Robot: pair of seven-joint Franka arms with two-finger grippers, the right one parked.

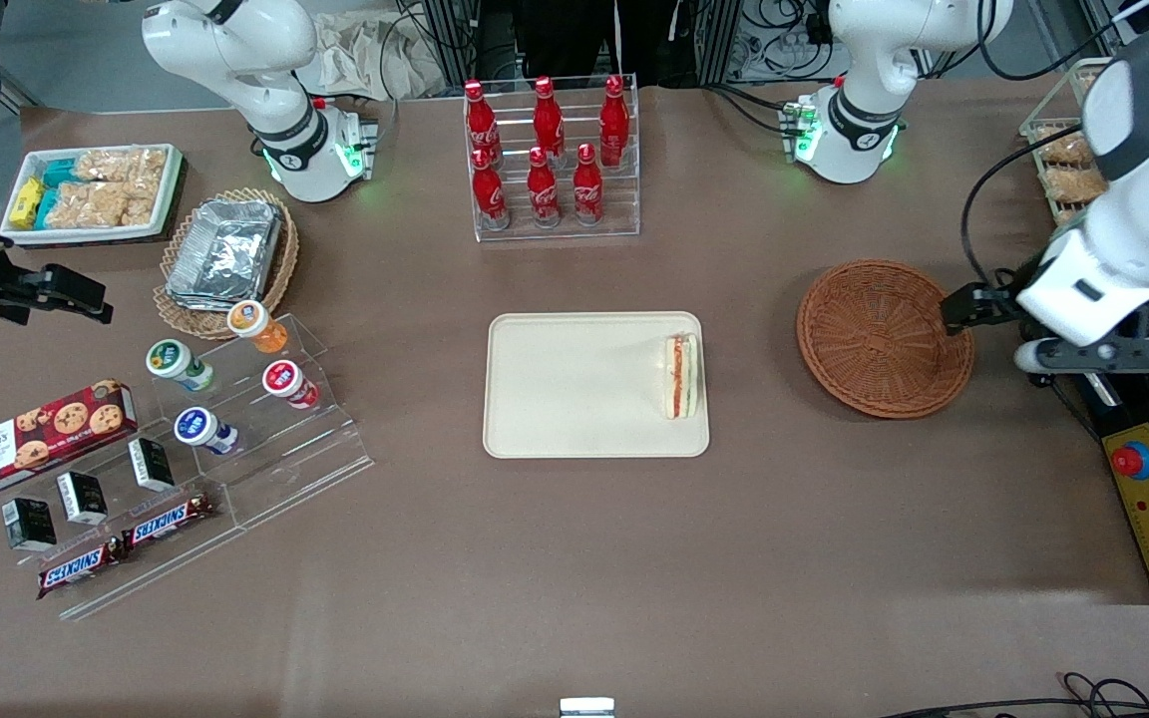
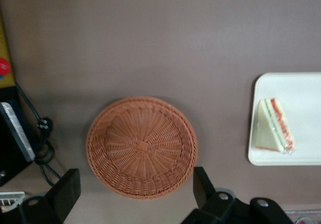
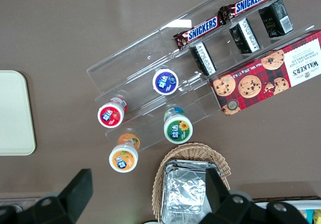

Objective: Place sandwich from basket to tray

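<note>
Sandwich [image 1: 682,375] resting on the tray [image 1: 574,399], at about 3 o'clock on the tray's surface, close to the short rim that faces the basket [image 1: 874,334]; the orange-red and green filling edge points away from the basket. In the left wrist view the same sandwich [image 2: 273,126] lies flat inside the tray [image 2: 301,91], touching nothing else. Basket [image 2: 141,146] holds nothing and sits on the brown table [image 1: 574,558], apart from the tray, toward the working arm's end. Gripper [image 1: 963,309] of the left arm hangs above the basket's rim at about 3 o'clock of the basket as the front view shows it, well apart from the sandwich. Its 2 fingers [image 2: 65,191] are spread wide, the jaws open and gripping nothing, with the basket seen between them. Rack of 6 red cola bottles [image 1: 550,150] stands at 12 o'clock from the tray, farther from the front camera
</note>
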